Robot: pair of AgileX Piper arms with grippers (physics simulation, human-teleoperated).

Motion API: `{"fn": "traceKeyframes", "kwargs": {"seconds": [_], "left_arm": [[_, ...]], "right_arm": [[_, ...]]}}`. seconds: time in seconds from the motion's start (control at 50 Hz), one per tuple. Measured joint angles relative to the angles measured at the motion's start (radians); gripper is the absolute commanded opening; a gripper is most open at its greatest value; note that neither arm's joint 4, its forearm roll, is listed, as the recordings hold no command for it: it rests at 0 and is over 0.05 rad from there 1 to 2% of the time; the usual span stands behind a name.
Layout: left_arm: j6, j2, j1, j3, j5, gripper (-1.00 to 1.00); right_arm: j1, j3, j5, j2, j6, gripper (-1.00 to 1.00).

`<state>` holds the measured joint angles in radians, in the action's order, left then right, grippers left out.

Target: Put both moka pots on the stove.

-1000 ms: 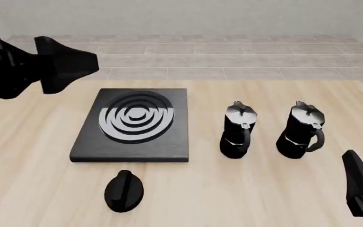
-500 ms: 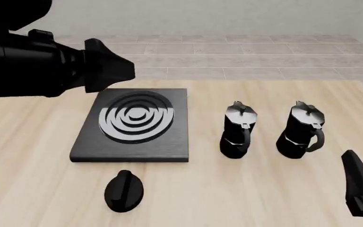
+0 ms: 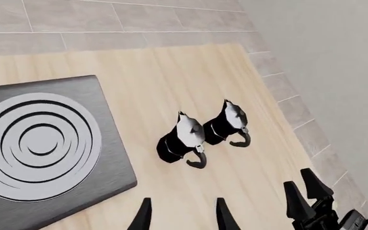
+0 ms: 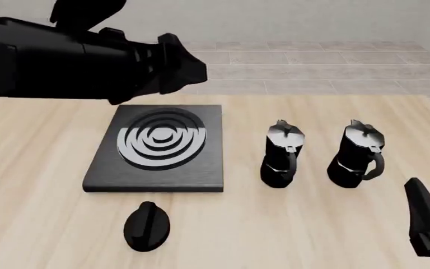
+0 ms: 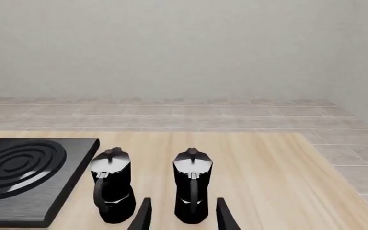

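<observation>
On the table [image 4: 43, 168], moka pots [image 4: 281, 154] stand beyond the open, empty right claw [image 5: 182, 213].

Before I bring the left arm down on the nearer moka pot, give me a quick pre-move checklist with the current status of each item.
1. Both pots upright on the table: ok. The left moka pot and the right moka pot stand apart, lids on.
2. Burner free: ok. Nothing sits on the stove.
3. Left gripper open and empty: ok, its fingertips show a gap with nothing between.
4. Left gripper lined up over a pot: not ok. It is high above the stove's far edge, left of both pots.
5. Right gripper open and empty: ok, low at the table's near right.
6. Knob out of the path: ok, it lies on the near side of the stove.
</observation>
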<state>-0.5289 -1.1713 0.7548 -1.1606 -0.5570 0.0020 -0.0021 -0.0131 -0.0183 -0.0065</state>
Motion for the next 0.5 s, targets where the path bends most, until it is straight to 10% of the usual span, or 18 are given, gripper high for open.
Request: {"fn": "traceKeyframes", "kwargs": {"seconds": [0.5], "left_arm": [[-0.091,-0.124,0.055,0.009,0.145,1.0]], "right_arm": [[0.0,0.0,0.0,0.0,0.0,1.0]]}}
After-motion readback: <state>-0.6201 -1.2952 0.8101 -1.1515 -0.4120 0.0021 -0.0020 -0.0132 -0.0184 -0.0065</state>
